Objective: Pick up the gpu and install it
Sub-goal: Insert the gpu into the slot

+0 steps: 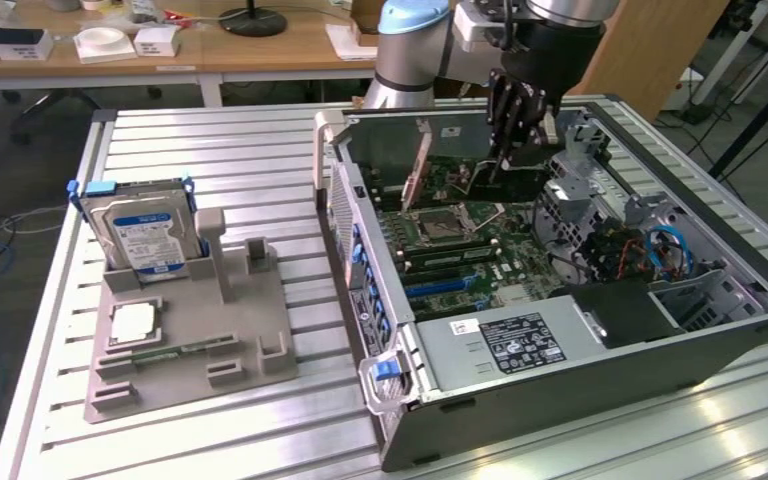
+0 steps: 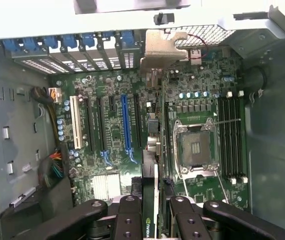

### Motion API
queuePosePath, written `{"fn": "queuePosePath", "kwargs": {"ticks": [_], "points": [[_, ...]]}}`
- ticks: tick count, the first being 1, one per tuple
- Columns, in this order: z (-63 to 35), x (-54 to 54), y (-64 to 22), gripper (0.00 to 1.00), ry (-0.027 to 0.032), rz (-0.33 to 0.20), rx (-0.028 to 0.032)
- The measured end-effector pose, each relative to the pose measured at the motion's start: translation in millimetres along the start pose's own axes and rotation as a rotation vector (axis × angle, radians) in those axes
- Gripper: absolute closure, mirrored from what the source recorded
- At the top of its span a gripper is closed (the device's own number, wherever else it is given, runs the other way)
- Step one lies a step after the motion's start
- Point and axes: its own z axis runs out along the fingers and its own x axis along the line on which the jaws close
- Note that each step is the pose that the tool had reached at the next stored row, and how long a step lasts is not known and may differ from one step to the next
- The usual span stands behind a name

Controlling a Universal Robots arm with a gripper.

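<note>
claw: [image 1: 511, 160] clamped on the gpu [image 2: 151, 150], one finger on each flat side, gripping the end away from the bracket
arm: reaches down from above into the open case [image 1: 624, 385]
gpu: inside the case, held on edge, running lengthwise across the board [image 2: 107, 135]
gpu position: between the long blue slot [image 2: 126, 125] and the CPU socket [image 2: 197, 147], parallel to the slot
bracket: [image 2: 160, 47] pale metal, at the rear wall of the case, just beside the row of blue slot clips [image 2: 82, 41]
seating: cannot tell whether the card edge is in a slot or just above it
gpu marking: green logo on the card edge between the fingers
RAM slots: [image 2: 230, 140] beyond the socket from the gpu, empty
PSU: [image 1: 504, 340] in the near corner of the case, label up
case: lies on its side on the slatted metal table [image 1: 197, 150], side panel off
fixture: [image 1: 184, 375] grey holder on the table, at the exterior view's left, well apart from the case
hard drive: [image 1: 144, 230] stands upright in the fixture's far end
chip: [image 1: 132, 322] lies flat in a fixture pocket
memory stick: [image 1: 181, 350] green, stands on edge just beside the chip
</note>
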Motion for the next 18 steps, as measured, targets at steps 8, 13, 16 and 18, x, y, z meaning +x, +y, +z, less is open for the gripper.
{"fn": "queuePosePath", "kwargs": {"ticks": [8, 13, 16, 18], "points": [[4.3, -0.2, 0.0, 0.74, -0.0007, -0.001, 0.013], [9.0, -1.4, 0.1, 0.74, -0.0002, -0.01, 0.0358], [12.1, -1.6, 0.1, 0.74, 0.0026, -0.024, 0.0421], [15.0, -1.5, 0.0, 0.74, 0.0031, -0.033, 0.0435]]}}
